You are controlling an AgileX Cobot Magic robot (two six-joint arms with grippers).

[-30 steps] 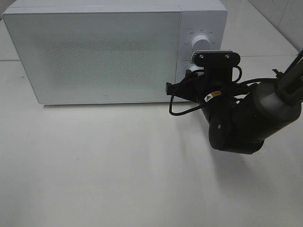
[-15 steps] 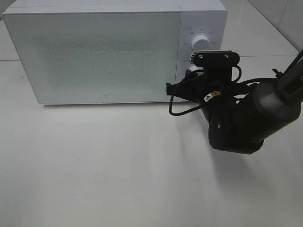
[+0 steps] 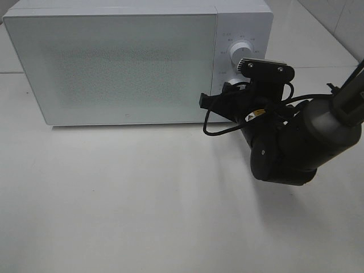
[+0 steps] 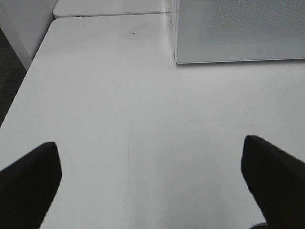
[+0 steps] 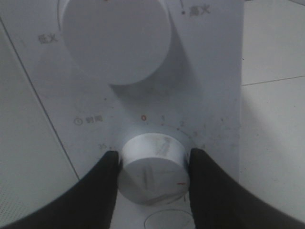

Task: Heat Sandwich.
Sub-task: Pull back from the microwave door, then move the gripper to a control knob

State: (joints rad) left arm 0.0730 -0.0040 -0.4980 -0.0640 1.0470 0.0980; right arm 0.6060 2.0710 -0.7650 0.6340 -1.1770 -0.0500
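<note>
One sandwich: we cannot find it in any view; the microwave's frosted door hides whatever is inside.
Right arm: comes in from the right edge of the overhead view, wrist turned toward the control panel.
Right gripper (image 5: 152,164): black fingers (image 5: 102,191) pressed on both sides of the timer knob (image 5: 151,171), pinching it.
Left gripper (image 4: 152,186): fingers (image 4: 28,186) spread wide over the white table (image 4: 119,109), holding nothing.
Microwave (image 3: 114,62): white, door shut, at the back of the table.
Upper knob (image 5: 116,38): just above the timer knob, untouched.
Writing: we read a red 0, then 1, 2, 3 arcing over the timer knob; Chinese labels flank the upper knob.
</note>
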